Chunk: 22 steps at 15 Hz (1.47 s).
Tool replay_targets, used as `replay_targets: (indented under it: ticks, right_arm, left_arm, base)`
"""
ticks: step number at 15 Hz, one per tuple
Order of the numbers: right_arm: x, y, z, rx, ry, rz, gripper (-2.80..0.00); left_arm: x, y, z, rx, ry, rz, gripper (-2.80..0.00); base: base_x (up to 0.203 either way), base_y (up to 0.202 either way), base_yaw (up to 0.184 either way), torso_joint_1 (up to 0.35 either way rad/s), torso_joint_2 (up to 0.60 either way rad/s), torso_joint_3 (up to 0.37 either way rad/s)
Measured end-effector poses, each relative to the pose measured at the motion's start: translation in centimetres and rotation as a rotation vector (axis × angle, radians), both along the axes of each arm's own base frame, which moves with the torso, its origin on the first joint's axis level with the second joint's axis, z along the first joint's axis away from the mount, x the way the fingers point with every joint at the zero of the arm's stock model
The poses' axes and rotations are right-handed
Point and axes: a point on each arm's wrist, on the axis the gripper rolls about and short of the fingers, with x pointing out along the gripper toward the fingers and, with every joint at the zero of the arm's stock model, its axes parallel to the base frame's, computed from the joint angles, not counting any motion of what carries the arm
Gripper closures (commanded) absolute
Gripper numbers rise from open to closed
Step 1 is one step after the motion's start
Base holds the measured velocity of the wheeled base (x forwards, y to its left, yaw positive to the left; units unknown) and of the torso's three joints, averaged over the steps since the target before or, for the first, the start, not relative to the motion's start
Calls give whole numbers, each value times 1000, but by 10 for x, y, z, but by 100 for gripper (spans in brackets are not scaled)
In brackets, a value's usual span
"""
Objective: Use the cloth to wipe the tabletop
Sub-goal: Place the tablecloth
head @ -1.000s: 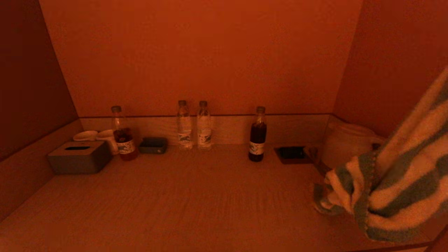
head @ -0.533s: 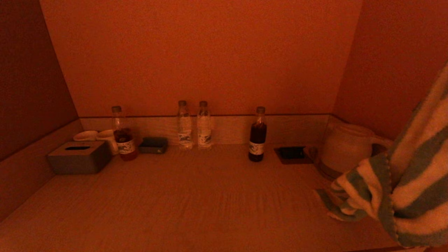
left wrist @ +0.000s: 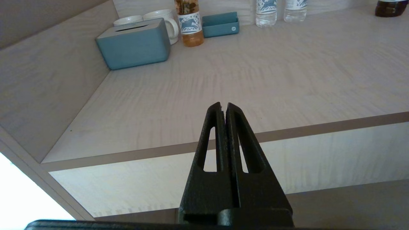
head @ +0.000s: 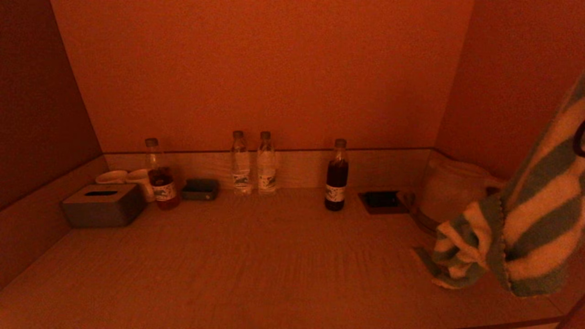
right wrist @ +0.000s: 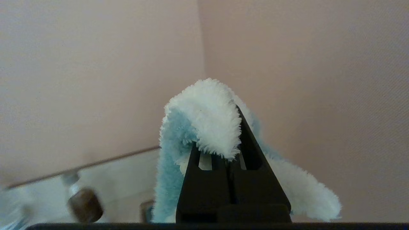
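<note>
Striped blue-and-white fluffy cloth (head: pixel 525 233): right edge of frame, hanging, lowest folds at pale wood-grain bench (head: pixel 256 265). Clamped in right tool (right wrist: pixel 233 150). Left tool (left wrist: pixel 223 110): fingers together, holding nothing, before bench's front edge. White kettle (head: pixel 450 189) behind cloth.

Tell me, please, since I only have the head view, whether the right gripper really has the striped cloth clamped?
Observer: Yes. In the right wrist view the right gripper is shut, with the striped cloth folded over its tips.
Operator: Thank you. Where is the left gripper, which I cannot see?
Observer: The left wrist view shows the left gripper shut and empty, apparently hanging on the near side of the tabletop.
Operator: Is anything near it?
Observer: No. The tissue box sits far off, at the back by the side wall.
</note>
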Motion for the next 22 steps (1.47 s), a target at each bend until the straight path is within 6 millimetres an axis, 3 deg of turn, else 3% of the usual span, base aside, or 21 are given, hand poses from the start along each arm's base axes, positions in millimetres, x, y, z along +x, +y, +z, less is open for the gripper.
replay_targets:
  ticks: [5, 10, 22]
  right_arm:
    - [23, -11, -18, 15, 59, -30, 0]
    - [46, -10, -76, 77, 260, 17, 0]
    - [51, 15, -130, 112, 449, 120, 0]
  left_arm:
    - [0, 0, 0, 0, 0, -1, 0]
    - [0, 0, 0, 0, 0, 0, 0]
    - [0, 0, 0, 0, 0, -1, 0]
  base:
    - [0, 0, 0, 0, 0, 0]
    - [0, 0, 0, 0, 0, 0]
    - [0, 0, 0, 0, 0, 0]
